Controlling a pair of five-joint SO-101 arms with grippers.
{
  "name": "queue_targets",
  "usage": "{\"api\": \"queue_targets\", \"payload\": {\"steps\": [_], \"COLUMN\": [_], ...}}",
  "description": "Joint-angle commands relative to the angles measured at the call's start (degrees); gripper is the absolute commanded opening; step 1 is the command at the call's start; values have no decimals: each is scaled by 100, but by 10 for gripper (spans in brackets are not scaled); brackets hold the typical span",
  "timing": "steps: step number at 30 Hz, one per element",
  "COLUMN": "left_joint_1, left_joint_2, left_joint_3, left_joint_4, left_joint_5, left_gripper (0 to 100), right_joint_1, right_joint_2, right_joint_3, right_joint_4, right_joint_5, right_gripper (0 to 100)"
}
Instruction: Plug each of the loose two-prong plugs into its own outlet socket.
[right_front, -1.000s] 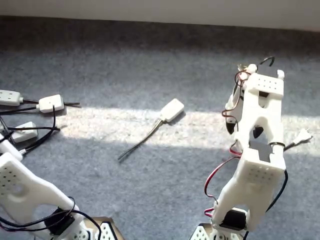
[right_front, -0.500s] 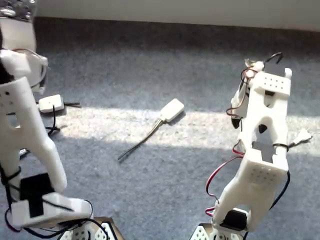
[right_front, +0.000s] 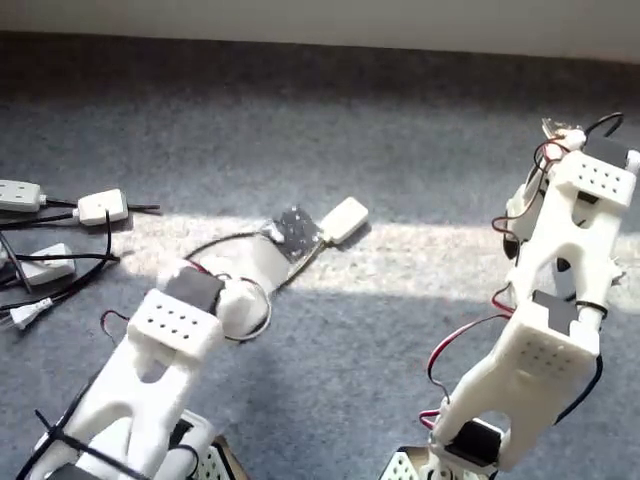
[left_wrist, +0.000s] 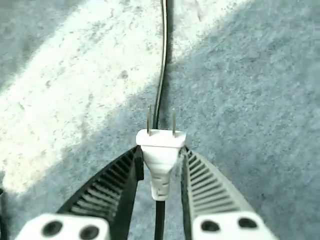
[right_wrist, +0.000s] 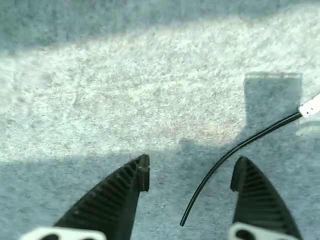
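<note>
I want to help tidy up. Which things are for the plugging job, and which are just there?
For the job: white two-prong plug in the left gripper; white oblong outlet socket, mid-table; other white sockets at the side.
Just there: grey carpet; pale wall strip.

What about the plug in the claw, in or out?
Out. The plug, held by the left gripper, shows both prongs bare over carpet.

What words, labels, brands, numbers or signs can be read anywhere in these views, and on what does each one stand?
No text can be read in any view.
The two-prong plug: plain white, no print showing.
The centre outlet socket: plain white top, nothing written.
The left-edge sockets: too small to tell any marking.
The arm shells: only hole patterns, no lettering.
</note>
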Motion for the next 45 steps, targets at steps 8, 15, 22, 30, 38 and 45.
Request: {"api": "queue_targets", "payload": {"steps": [8,15,22,30,38,45], "left_joint_1": [637,602,637,637,646,989], "left_joint_2": [347,734,945,945,910,901], "left_joint_3": [1684,1727,1701,1701,1631,857], "left_joint_4": [-1547,-1565,-1934,-2066,-2048,-1090], "left_joint_5": [-62,-62,-44,0,527,545], "left_gripper": [139,200,200,200,200,199], "right_joint_1": [242,233,242,233,207,198], "right_joint_2": [-382,-365,-365,-374,-374,-374], "right_joint_3": [-277,-259,-251,-251,-251,-251], "right_joint_4": [215,215,215,215,215,215], "right_joint_5": [571,563,580,589,589,571], "right_gripper": [267,267,267,267,267,267]}}
